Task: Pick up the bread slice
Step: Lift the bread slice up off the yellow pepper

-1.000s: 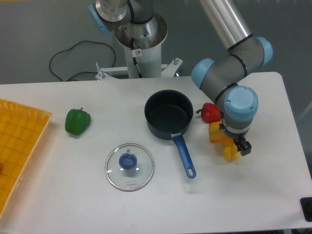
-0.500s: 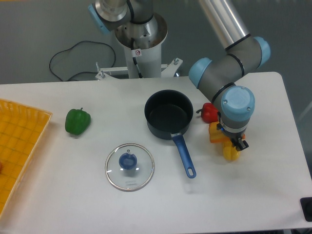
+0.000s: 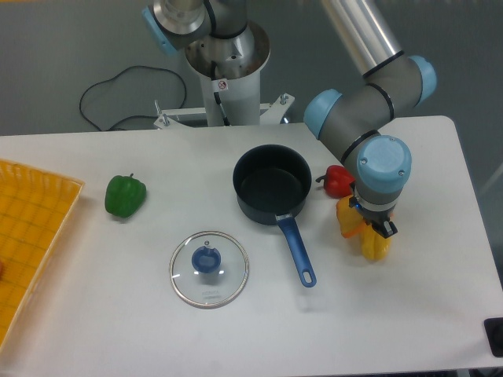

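The bread slice (image 3: 348,219), an orange-yellow slab, sits on the white table (image 3: 118,314) right of the pot, between the red bell pepper (image 3: 338,181) and the yellow bell pepper (image 3: 375,246). My gripper (image 3: 371,225) hangs straight down over the slice's right edge. The fingers show below the blue-capped wrist, nearly shut and closed on the slice.
A dark pot with a blue handle (image 3: 272,188) stands mid-table, a glass lid with a blue knob (image 3: 209,267) in front of it. A green bell pepper (image 3: 125,195) lies left. A yellow basket (image 3: 31,228) sits at the left edge.
The wrist has shifted slightly left and settled over the bread slice. The slice looks a little tilted now; the yellow pepper shows more below the wrist.
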`<state>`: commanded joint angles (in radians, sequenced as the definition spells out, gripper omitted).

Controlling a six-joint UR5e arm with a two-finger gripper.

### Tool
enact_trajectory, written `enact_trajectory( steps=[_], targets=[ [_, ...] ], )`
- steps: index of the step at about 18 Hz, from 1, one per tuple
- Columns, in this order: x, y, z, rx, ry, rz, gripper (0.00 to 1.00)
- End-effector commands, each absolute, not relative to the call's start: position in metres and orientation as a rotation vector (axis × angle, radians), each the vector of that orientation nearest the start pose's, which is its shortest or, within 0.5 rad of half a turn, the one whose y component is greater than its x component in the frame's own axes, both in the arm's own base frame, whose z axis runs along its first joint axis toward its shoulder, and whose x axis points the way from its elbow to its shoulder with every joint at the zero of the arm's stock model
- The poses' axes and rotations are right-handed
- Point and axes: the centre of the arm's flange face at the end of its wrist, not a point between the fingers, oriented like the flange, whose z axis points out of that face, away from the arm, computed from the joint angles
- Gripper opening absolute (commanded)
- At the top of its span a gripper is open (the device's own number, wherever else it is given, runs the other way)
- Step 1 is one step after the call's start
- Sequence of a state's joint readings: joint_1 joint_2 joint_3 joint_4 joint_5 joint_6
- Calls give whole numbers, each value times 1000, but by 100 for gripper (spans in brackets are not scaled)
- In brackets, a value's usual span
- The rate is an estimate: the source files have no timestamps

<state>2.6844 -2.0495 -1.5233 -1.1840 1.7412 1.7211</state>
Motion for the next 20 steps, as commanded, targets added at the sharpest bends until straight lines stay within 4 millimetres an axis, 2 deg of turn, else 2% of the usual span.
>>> enact_trajectory(
  steps=[5,10,13,15,18,20],
  targets=[
    [-522,384,303,-3146,986,-102,9],
    [-499,367,356,-3123,960,-192,9],
    [-482,359,380,-3098,943,-235,9],
    [-475,354,381,-3095,940,-302,9],
    [-464,346,399,-3072,907,-302,9],
    [-463,345,396,-3055,891,-317,9]
  ],
)
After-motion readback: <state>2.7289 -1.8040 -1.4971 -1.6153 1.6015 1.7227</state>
